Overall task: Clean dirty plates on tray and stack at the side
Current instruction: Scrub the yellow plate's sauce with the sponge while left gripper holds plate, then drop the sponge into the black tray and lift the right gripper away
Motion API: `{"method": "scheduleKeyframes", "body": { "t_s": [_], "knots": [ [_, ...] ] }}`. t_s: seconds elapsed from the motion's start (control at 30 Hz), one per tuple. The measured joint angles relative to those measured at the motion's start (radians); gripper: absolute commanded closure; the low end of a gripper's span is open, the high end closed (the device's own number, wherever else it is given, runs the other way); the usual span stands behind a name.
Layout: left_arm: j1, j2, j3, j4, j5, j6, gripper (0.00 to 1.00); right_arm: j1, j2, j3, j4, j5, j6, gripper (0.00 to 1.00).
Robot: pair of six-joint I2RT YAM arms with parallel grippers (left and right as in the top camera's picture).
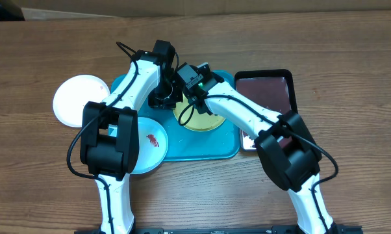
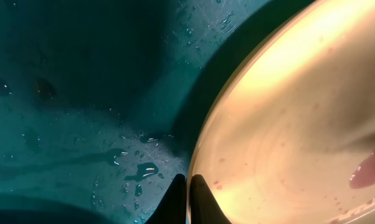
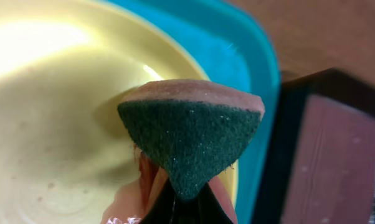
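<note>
Right gripper (image 3: 186,200): pinches green-faced sponge (image 3: 190,134) over round yellow-green plastic plate (image 3: 56,106).
Left gripper (image 2: 187,194): clamps plate's rim — low inside turquoise plastic tray (image 2: 81,93).

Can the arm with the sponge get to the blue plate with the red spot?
Probably yes. The blue plate lies near the yellow plate, where the right gripper holds the sponge, and its red spot is uncovered. The left arm hangs over its left edge, so it may be tight.
</note>
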State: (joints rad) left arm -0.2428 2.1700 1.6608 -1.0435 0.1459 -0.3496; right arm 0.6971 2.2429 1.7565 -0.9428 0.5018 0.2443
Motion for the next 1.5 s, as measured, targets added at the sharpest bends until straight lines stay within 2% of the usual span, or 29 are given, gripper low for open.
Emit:
{"method": "scheduleKeyframes", "body": {
  "t_s": [0.4, 0.87, 1.0, 1.33, 1.5],
  "knots": [
    [0.0, 0.0, 0.0, -0.003, 0.008, 0.0, 0.96, -0.086, 0.011, 0.0, -0.001, -0.159, 0.055, 0.96],
    [-0.001, 0.0, 0.0, -0.004, 0.004, 0.0, 0.96, -0.117, 0.01, 0.001, 0.008, -0.345, 0.066, 0.96],
    [0.001, 0.0, 0.0, -0.008, -0.006, 0.0, 0.96, -0.129, 0.012, 0.004, 0.014, -0.466, 0.054, 0.96],
    [0.001, 0.0, 0.0, -0.008, -0.011, 0.0, 0.96, -0.163, 0.045, 0.036, 0.0, -0.947, -0.099, 0.96],
    [0.0, 0.0, 0.0, -0.006, -0.006, 0.0, 0.96, -0.244, 0.045, 0.117, -0.056, -1.043, -0.13, 0.96]
  ]
}}
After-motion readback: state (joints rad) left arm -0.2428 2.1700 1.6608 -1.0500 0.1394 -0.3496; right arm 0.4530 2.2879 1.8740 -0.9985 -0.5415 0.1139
